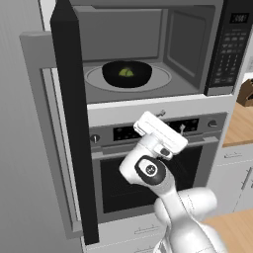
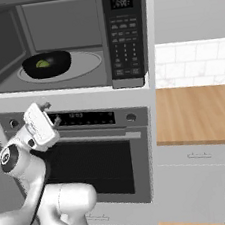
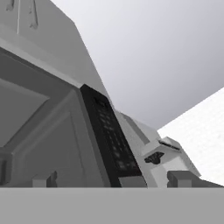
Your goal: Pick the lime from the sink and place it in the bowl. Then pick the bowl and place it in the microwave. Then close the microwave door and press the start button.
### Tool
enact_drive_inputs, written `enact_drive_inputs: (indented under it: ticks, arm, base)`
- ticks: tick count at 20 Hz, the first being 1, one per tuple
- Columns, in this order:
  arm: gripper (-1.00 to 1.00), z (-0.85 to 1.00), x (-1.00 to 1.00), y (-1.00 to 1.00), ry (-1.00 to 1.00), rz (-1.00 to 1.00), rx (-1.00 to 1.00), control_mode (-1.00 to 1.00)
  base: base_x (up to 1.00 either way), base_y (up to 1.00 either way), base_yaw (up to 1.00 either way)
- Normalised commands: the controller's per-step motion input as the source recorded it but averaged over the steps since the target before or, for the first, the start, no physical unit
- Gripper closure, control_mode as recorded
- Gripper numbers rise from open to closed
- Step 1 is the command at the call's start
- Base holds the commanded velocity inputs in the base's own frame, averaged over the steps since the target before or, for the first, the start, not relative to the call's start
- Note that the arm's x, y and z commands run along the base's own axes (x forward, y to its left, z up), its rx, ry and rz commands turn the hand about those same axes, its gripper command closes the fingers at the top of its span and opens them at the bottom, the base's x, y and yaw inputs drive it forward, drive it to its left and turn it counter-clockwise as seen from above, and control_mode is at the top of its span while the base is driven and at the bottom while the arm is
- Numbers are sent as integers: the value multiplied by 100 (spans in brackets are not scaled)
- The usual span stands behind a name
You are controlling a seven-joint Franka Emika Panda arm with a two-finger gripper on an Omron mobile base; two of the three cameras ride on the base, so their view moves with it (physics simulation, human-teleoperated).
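Note:
The microwave (image 1: 148, 29) stands open, its black microwave door (image 1: 74, 123) swung out toward me on the left. On the turntable inside sits the black bowl (image 1: 111, 78) with the lime (image 1: 126, 72) in it; from the right side the bowl (image 2: 60, 63) and lime (image 2: 43, 63) look the same. My gripper (image 1: 172, 121) hangs below the microwave's opening, in front of the oven's control strip, open and empty. From the right, the gripper (image 2: 52, 112) points up and back. In the hand view the gripper (image 3: 113, 179) looks up at the keypad (image 3: 111, 140). The sink is out of view.
Directly under the microwave is the wall oven (image 1: 128, 183) with its glass window and control panel (image 2: 85, 119). To the right runs a wooden counter (image 2: 200, 113) with drawers below, and a dark knife block (image 1: 245, 94) stands at the far right edge.

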Motion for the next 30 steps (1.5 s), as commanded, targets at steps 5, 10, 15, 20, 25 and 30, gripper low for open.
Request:
enact_drive_inputs:
  ticks: [5, 10, 15, 20, 25, 30]
  arm:
    - [-100, 0, -69, 77, -1, 0, 0, -100]
    - [-100, -18, -28, 81, -2, 0, 0, -100]
    - [-100, -19, -9, 85, -7, 0, 0, -100]
    - [-100, -10, -2, 100, -6, 0, 0, -100]
    - [-100, -22, 0, 97, -2, 0, 0, -100]
    - [-100, -17, 0, 98, -2, 0, 0, -100]
  base:
    - [0, 0, 0]
    - [0, 0, 0]
    - [0, 0, 0]
    - [0, 0, 0]
    - [0, 0, 0]
    - [0, 0, 0]
